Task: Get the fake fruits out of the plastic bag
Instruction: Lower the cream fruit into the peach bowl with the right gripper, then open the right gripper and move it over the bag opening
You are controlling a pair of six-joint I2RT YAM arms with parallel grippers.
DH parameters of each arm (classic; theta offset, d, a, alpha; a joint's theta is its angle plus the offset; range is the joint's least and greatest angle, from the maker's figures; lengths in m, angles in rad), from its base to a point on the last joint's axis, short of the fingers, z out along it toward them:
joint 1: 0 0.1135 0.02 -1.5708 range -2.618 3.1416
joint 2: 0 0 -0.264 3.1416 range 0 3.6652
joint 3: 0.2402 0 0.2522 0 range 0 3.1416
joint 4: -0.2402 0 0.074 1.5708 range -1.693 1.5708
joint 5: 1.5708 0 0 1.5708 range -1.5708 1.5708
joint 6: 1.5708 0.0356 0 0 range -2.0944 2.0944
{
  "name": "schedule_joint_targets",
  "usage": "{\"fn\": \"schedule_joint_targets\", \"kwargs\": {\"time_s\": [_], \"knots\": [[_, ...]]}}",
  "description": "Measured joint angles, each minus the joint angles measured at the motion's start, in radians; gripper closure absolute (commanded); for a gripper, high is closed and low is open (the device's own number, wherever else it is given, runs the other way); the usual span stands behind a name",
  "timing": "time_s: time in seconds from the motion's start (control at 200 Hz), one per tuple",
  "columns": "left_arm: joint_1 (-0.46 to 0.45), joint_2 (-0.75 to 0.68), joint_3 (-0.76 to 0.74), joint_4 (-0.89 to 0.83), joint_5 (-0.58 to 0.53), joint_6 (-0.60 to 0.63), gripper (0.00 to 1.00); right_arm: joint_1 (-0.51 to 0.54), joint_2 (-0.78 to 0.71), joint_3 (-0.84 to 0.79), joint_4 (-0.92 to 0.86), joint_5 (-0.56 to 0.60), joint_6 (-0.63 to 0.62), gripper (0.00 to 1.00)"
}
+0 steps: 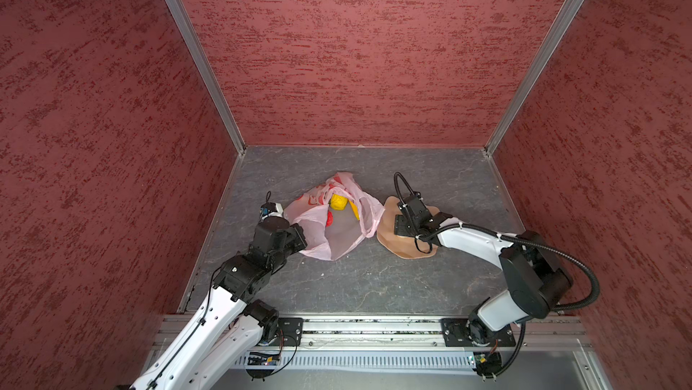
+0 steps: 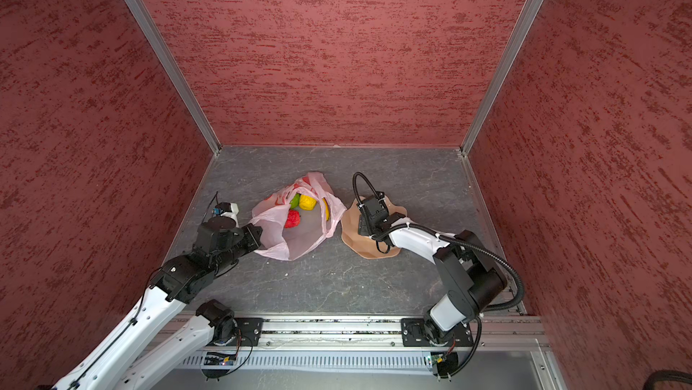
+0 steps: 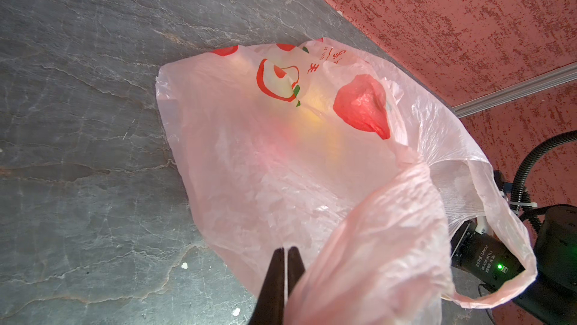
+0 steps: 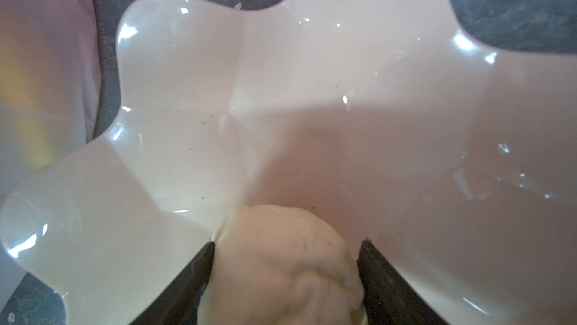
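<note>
The left gripper (image 3: 284, 264), pressed together, pinches the rim of the plastic bag (image 3: 265, 167) lying mid-desk (image 1: 374, 279) with yellow, red and green fake fruits (image 2: 307, 201) inside, while the right gripper (image 4: 288, 242), spread, flanks a beige lumpy fruit (image 4: 281, 273) in the peach bowl (image 4: 187, 89) just beside the bag toward the desk's right edge, grip unclear.

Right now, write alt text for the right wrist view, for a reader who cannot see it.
A beige lumpy fruit sits between two dark fingers, with a glossy peach scalloped bowl filling the view behind it. A pale-pink plastic bag and grey table show past the bowl's rim.
</note>
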Motion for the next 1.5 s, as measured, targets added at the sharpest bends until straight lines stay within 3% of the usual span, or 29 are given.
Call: {"fn": "schedule_joint_targets", "kwargs": {"time_s": [0.531,0.797,1.082,1.282,1.503], "knots": [[0.006,-0.001,0.000,0.000,0.000,0.000,0.92,0.000,-0.003,0.005,-0.001,-0.030,-0.013,0.21],[0.013,-0.019,0.000,-0.001,0.000,0.001,0.92,0.000,-0.079,0.026,-0.040,-0.029,-0.020,0.21],[0.027,-0.039,-0.001,-0.053,0.000,0.019,0.92,0.002,-0.231,0.104,-0.122,-0.018,-0.043,0.30],[0.029,-0.051,-0.001,-0.122,-0.010,0.027,0.92,0.054,-0.320,0.226,-0.173,0.024,-0.095,0.36],[0.029,-0.053,0.000,-0.194,-0.027,0.026,0.93,0.200,-0.236,0.449,-0.169,0.005,-0.193,0.40]]}}
